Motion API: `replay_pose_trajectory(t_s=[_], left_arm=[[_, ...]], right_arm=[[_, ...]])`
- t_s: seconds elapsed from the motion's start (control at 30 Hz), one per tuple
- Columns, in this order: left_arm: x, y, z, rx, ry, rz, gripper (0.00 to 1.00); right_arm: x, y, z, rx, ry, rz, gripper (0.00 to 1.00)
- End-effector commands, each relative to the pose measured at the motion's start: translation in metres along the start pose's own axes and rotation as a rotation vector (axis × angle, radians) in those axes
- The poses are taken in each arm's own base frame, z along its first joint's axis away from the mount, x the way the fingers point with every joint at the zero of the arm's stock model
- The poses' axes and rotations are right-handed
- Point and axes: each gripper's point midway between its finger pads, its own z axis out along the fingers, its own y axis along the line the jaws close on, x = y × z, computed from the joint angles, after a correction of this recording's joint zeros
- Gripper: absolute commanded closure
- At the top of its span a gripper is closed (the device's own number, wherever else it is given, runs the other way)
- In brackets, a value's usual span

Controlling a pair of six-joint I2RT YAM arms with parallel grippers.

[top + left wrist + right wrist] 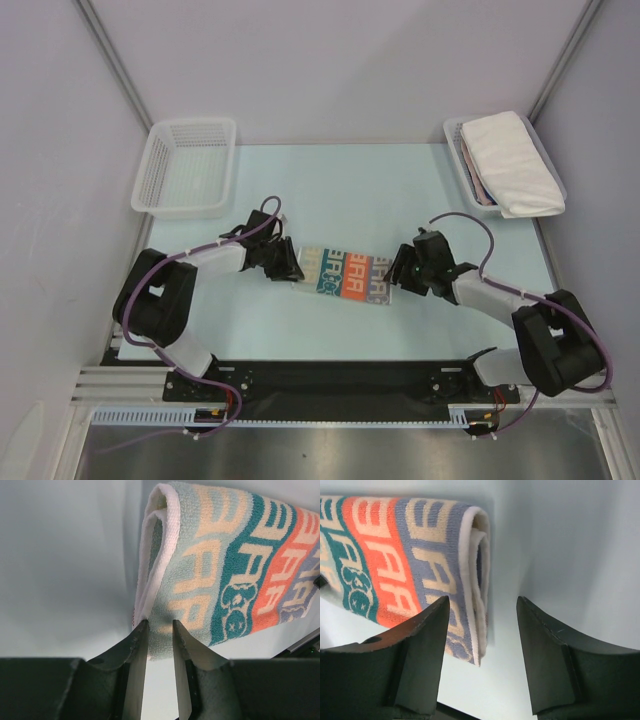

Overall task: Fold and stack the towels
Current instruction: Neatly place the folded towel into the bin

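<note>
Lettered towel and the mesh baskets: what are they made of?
The towel looks like cotton terry, matte: looped pile and a thick, soft rolled hem show in the wrist views. The baskets are probably moulded white plastic with a slight sheen: thin, rigid mesh walls.

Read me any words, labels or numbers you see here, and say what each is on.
"EAR", probably part of "BEAR": repeated sideways on each coloured stripe of the folded towel; the first letter is unclear.
No readable text on the baskets or the white towel.
</note>
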Motion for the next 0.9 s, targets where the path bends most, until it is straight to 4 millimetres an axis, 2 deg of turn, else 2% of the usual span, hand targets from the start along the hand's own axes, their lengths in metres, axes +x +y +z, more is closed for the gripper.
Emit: replay_pose_trajectory(t_s=[0.0, 0.13, 0.43, 0.6, 0.73, 0.83, 0.87], left_arm=[[-0.003, -0.002, 0.002, 0.011, -0.015, 0.0, 0.69], [-0.003, -0.003, 0.0, 0.014, -0.02, -0.003, 0.69], [-0.003, -0.012, 0.001, 0.058, -0.014, -0.035, 0.69], [-0.005, -0.021, -0.008, 0.086, -0.02, -0.037, 0.68], [-0.013, -0.031, -0.025, 0.103, -0.061, -0.012, 0.64], [-0.025, -0.042, -0.049, 0.107, -0.116, 0.047, 0.6], [-0.026, -0.043, -0.057, 0.103, -0.122, 0.058, 0.59]], right_arm=[[0.004, 0.006, 0.009, 0.002, 0.016, -0.043, 0.39], [0.006, 0.01, 0.013, 0.015, 0.022, -0.054, 0.42], [0.013, 0.002, 0.023, 0.112, 0.044, -0.085, 0.45], [0.013, -0.001, 0.029, 0.17, 0.056, -0.104, 0.52], [0.012, -0.006, 0.027, 0.216, 0.048, -0.106, 0.59], [0.004, -0.011, 0.021, 0.267, 0.022, -0.105, 0.74], [0.005, -0.014, 0.018, 0.286, 0.026, -0.105, 0.76]])
